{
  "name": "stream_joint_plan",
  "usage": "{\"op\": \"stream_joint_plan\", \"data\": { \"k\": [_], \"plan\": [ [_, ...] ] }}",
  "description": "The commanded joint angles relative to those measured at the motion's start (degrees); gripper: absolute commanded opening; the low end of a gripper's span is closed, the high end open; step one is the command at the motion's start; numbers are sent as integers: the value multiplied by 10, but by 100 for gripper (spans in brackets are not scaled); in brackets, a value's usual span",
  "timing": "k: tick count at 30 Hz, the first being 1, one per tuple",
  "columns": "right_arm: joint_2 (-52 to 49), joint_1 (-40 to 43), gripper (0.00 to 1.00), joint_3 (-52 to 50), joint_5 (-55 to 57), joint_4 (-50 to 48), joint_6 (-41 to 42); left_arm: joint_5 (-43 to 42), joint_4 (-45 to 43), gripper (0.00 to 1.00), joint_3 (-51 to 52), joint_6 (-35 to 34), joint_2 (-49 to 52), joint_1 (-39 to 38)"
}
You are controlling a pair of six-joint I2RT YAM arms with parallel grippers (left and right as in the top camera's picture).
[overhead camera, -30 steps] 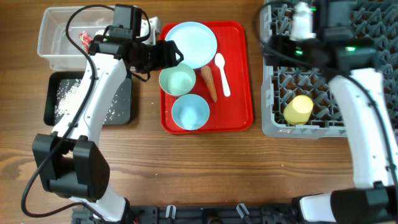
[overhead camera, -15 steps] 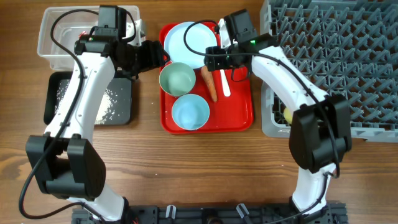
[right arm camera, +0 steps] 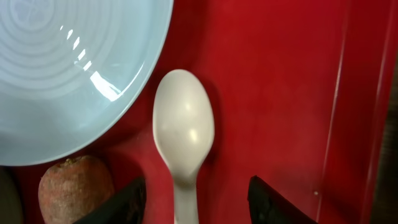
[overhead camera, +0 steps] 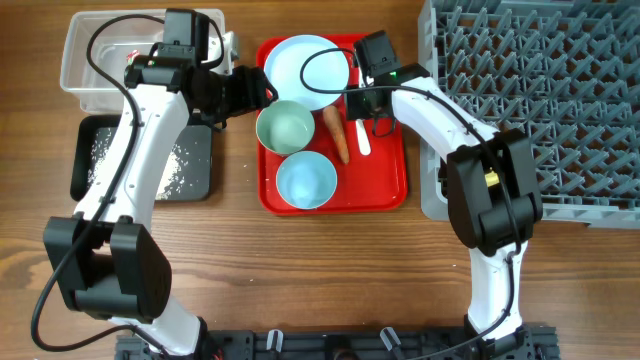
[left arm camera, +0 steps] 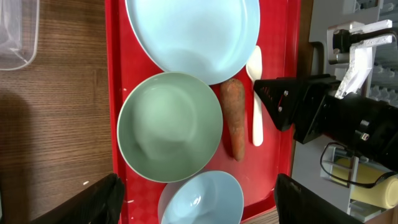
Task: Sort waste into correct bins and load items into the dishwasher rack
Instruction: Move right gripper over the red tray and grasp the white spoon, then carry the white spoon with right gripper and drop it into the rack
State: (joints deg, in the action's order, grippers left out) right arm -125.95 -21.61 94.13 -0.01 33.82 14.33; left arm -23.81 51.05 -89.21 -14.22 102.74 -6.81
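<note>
On the red tray point(overhead camera: 385, 170) lie a pale blue plate point(overhead camera: 305, 68), a greenish bowl point(overhead camera: 285, 127), a blue bowl point(overhead camera: 305, 180), an orange carrot point(overhead camera: 337, 133) and a white spoon point(overhead camera: 364, 140). My right gripper point(overhead camera: 360, 112) is open and low over the spoon point(right arm camera: 183, 130), with its fingers point(right arm camera: 196, 202) on either side of the handle. My left gripper point(overhead camera: 262, 92) is open and empty above the tray's left side; its fingers point(left arm camera: 199, 205) frame the blue bowl point(left arm camera: 205, 190). The yellow cup point(left arm camera: 373, 186) lies in the grey rack point(overhead camera: 560, 110).
The clear tub point(overhead camera: 90, 60) stands at the back left, partly hidden by my left arm. The black tub point(overhead camera: 78, 160) in front of it holds scattered white grains point(overhead camera: 105, 150). The rack fills the right side, next to the tray.
My right arm has swung from the rack to the tray and come down over the spoon. My left gripper has stayed near the plate and the greenish bowl.
</note>
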Motion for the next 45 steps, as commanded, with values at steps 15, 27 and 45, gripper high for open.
{"op": "stream_joint_plan", "data": {
  "k": [15, 27, 45],
  "plan": [
    [-66, 2, 16, -10, -27, -5, -23, 3, 0, 81, -4, 1, -6, -2],
    [-19, 3, 4, -6, -27, 32, -23, 3, 0, 81, -4, 1, -6, -2],
    [235, 109, 6, -6, 19, 120, -56, 12, 0, 83, -4, 1, -6, -2]
  ]
}}
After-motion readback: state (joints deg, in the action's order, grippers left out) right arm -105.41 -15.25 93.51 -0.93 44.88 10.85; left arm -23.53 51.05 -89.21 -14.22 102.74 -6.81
